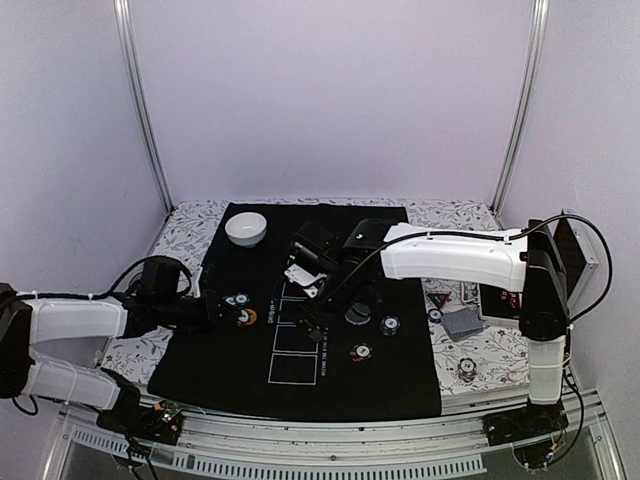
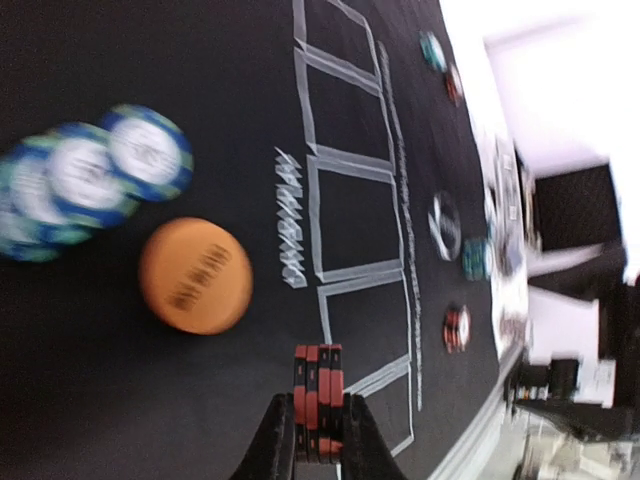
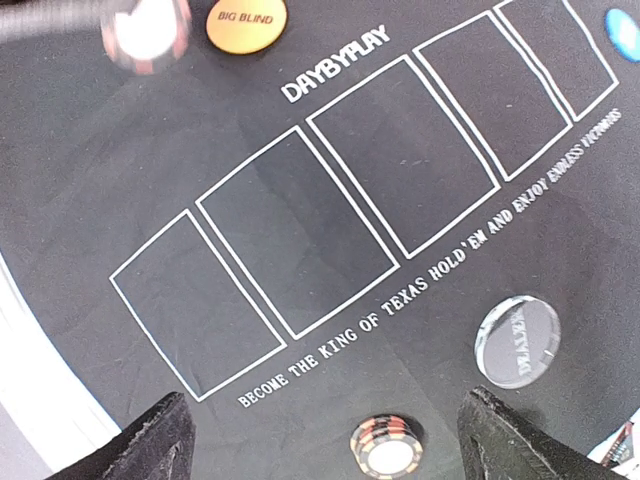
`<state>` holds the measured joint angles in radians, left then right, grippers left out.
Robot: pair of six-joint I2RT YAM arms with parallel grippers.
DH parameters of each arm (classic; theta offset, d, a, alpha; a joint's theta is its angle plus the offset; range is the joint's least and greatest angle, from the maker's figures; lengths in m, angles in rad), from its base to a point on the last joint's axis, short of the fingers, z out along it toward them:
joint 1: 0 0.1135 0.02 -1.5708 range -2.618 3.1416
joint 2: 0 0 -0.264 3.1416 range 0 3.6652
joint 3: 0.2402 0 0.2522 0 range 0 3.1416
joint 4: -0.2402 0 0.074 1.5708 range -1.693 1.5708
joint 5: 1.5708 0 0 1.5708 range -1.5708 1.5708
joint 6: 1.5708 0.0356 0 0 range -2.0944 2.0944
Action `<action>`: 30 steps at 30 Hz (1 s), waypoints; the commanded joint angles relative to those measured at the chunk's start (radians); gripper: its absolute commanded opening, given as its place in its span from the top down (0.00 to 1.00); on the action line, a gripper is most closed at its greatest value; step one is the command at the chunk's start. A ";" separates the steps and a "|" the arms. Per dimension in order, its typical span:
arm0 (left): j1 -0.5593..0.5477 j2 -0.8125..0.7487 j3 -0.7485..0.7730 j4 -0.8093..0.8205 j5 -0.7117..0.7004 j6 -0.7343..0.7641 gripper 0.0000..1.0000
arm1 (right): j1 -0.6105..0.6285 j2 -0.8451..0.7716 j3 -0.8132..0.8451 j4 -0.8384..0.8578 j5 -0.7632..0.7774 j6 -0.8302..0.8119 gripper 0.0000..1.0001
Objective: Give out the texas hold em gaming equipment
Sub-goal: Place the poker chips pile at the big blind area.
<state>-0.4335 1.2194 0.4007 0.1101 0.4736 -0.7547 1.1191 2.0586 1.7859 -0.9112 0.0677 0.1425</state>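
My left gripper (image 2: 318, 440) is shut on a red-and-black chip stack (image 2: 318, 395), held on edge just above the black mat (image 2: 120, 400). It is beside the orange Big Blind disc (image 2: 195, 275) and overlapping blue and teal chips (image 2: 95, 175). In the top view the left gripper (image 1: 230, 313) is at the mat's left side. My right gripper (image 3: 330, 450) is open and empty above the mat, over a red chip stack (image 3: 385, 447). The clear dealer disc (image 3: 517, 340) lies to its right. The held stack (image 3: 147, 30) shows blurred beside the orange disc (image 3: 246, 22).
A teal stack (image 1: 390, 325) and a red stack (image 1: 361, 352) stand right of the white rectangles (image 1: 295, 345). Grey-backed cards (image 1: 462, 322), a black-red triangle (image 1: 437, 298) and a dark stack (image 1: 467, 368) lie on the patterned cloth at the right. A white bowl (image 1: 245, 228) sits at the mat's far left.
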 commanded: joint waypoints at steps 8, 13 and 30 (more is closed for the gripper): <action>0.328 -0.147 -0.190 0.032 -0.006 -0.087 1.00 | -0.004 -0.053 -0.019 -0.029 0.087 0.002 0.06; 0.346 -0.114 -0.224 0.057 0.001 -0.106 1.00 | -0.006 -0.055 -0.022 -0.033 0.094 0.002 0.05; 0.357 -0.139 -0.257 -0.056 -0.114 -0.134 0.64 | -0.007 -0.051 -0.006 -0.036 0.100 -0.011 0.05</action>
<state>-0.0856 1.0962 0.1619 0.1295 0.4225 -0.8761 1.1164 2.0430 1.7729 -0.9367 0.1490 0.1375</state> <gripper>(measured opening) 0.349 0.948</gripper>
